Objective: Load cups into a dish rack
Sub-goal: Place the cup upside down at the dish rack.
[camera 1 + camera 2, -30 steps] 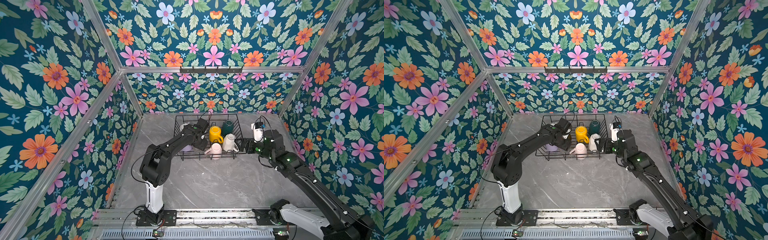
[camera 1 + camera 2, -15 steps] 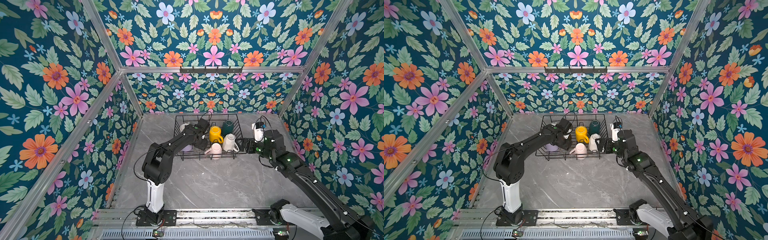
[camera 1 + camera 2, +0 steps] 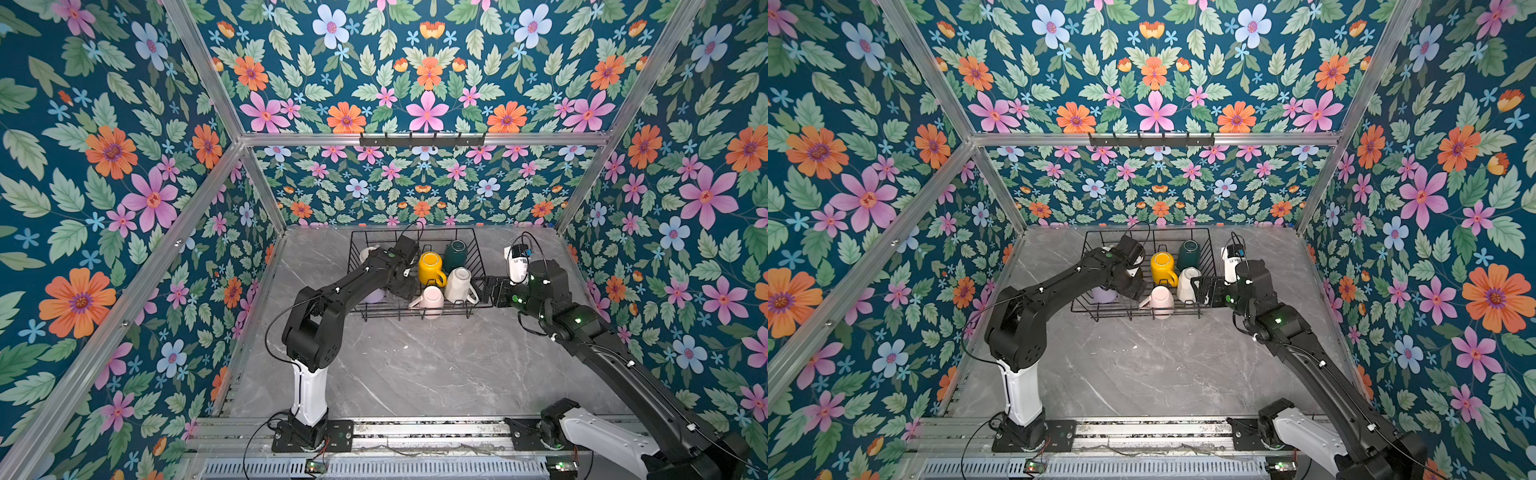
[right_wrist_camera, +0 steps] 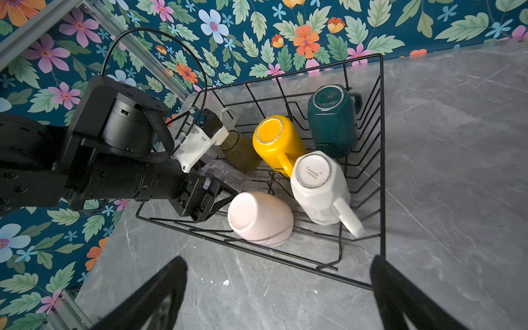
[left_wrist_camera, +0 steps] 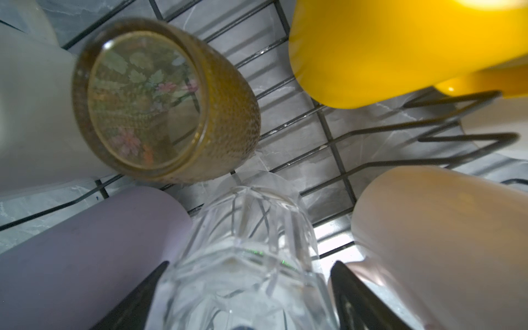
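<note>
One large black wire dish rack point(image 4: 368, 160) is holding eight cups point(image 3: 1162, 268). Five are showing handles: one glossy yellow mug point(image 3: 431, 268) at the rack's middle, one dark green mug point(image 3: 455, 254) at its far right, one pale pink mug point(image 3: 432, 299) at its near edge, one faceted white mug point(image 3: 458, 285) at its near right, one plain white mug point(image 3: 368, 252) at its far left. Two glasses are sitting left of the rack's middle: one olive-brown dimpled glass point(image 5: 171, 100), one clear cut glass point(image 5: 248, 257). One lilac tumbler point(image 3: 1104, 294) is sitting at its near left.
</note>
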`<state>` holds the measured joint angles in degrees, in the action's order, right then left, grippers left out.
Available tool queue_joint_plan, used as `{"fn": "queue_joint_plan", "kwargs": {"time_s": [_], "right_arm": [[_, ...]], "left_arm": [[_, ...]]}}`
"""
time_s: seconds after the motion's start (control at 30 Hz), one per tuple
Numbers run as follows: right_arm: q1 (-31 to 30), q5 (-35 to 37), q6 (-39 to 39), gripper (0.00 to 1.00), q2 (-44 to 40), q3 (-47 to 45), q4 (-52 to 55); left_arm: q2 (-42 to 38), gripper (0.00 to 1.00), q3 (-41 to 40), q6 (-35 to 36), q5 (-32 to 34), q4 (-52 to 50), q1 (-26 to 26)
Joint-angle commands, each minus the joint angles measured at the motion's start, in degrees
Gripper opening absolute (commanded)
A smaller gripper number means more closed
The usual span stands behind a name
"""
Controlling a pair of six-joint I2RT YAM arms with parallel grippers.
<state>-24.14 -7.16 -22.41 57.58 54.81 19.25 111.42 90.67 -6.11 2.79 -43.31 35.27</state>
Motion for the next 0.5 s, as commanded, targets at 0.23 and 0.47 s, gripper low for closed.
{"fn": "queue_joint_plan", "kwargs": {"time_s": [0.23,0.47], "right_arm": [[0.3,0.3,0.4,0.99,-0.3,0.5,0.1],[1.3,0.5,1.6,0.99,-0.1,0.9,0.4]], "left_arm": [[-4.8,0.89,-0.8,-0.7,-1.3,3.5,0.0],[-17.4,0.94,-8.8,-0.2,2.9,16.3,0.0]]}}
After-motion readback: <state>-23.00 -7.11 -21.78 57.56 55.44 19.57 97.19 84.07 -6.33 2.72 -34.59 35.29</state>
